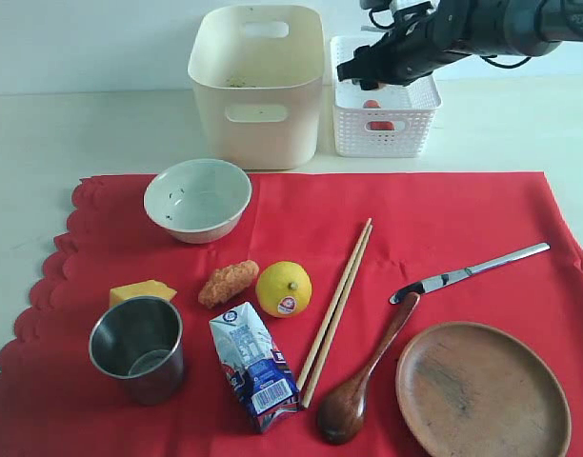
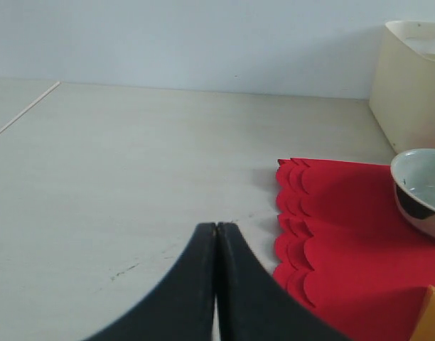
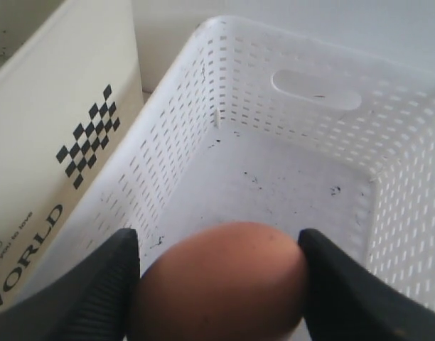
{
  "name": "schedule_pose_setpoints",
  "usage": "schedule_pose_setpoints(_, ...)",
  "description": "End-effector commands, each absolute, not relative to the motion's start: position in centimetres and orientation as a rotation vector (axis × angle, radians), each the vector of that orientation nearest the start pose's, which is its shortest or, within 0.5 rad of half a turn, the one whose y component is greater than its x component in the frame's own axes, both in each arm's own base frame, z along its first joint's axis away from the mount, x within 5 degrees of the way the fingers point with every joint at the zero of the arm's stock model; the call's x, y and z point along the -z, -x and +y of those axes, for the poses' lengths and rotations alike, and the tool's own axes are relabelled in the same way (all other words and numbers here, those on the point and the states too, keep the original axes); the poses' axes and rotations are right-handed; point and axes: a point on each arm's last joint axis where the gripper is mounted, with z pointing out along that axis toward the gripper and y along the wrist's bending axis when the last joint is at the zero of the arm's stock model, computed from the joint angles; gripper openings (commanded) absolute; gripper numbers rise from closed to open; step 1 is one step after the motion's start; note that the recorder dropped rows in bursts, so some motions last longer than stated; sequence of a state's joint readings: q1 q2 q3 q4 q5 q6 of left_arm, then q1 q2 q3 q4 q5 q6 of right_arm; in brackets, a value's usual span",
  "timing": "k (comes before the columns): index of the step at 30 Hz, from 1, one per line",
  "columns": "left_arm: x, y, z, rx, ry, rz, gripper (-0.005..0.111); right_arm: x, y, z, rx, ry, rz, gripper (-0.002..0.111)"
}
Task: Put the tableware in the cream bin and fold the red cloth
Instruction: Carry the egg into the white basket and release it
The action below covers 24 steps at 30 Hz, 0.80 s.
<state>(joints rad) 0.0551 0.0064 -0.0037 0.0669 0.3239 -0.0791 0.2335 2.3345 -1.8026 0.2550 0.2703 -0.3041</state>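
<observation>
On the red cloth (image 1: 415,219) lie the white speckled bowl (image 1: 197,198), steel cup (image 1: 139,347), wooden chopsticks (image 1: 336,309), steel knife (image 1: 468,273), dark spoon (image 1: 363,381) and brown plate (image 1: 482,390). The cream bin (image 1: 256,84) stands behind the cloth. My right gripper (image 1: 368,81) (image 3: 217,238) hangs inside the white lattice basket (image 3: 310,177), shut on a brown egg-shaped item (image 3: 221,291). Out of the exterior view, my left gripper (image 2: 217,229) is shut and empty above bare table. Beside it are the cloth's scalloped edge (image 2: 292,213) and the bowl (image 2: 420,192).
Food lies among the tableware: a yellow block (image 1: 142,291), a fried piece (image 1: 228,283), a lemon (image 1: 283,288) and a milk carton (image 1: 255,367). The lattice basket (image 1: 382,133) stands right of the cream bin (image 2: 409,85). Pale table (image 2: 132,177) stretches left of the cloth.
</observation>
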Motion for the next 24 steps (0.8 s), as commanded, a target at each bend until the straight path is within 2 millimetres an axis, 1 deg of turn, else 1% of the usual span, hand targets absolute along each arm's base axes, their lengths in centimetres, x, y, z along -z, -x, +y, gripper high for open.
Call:
schedule_pose_setpoints(1,-18.4,-5.4,0.5,-0.038,0.079,1.802,0.001,-16.1,-51.4,12.6,-0.166,0.357,2.228,0.063)
schedule_pose_setpoints(9,-18.4,-5.4,0.5,-0.038,0.079,1.802,0.001,-16.0,-51.3,12.7,-0.171,0.364,2.249,0.079)
schedule_pose_setpoints(12,-18.4,-5.4,0.5,-0.038,0.079,1.802,0.001,-16.3,-51.0,12.7,-0.178,0.374,2.271,0.079)
schedule_pose_setpoints(17,-18.4,-5.4,0.5,-0.038,0.079,1.802,0.001,-18.1,-50.5,12.6,-0.161,0.418,2.276,0.079)
schedule_pose_setpoints(20,-18.4,-5.4,0.5,-0.038,0.079,1.802,0.001,-19.6,-50.1,12.4,-0.144,0.446,2.272,0.079)
schedule_pose_setpoints(24,-18.4,-5.4,0.5,-0.038,0.079,1.802,0.001,-22.0,-49.3,12.3,-0.149,0.462,2.262,0.079)
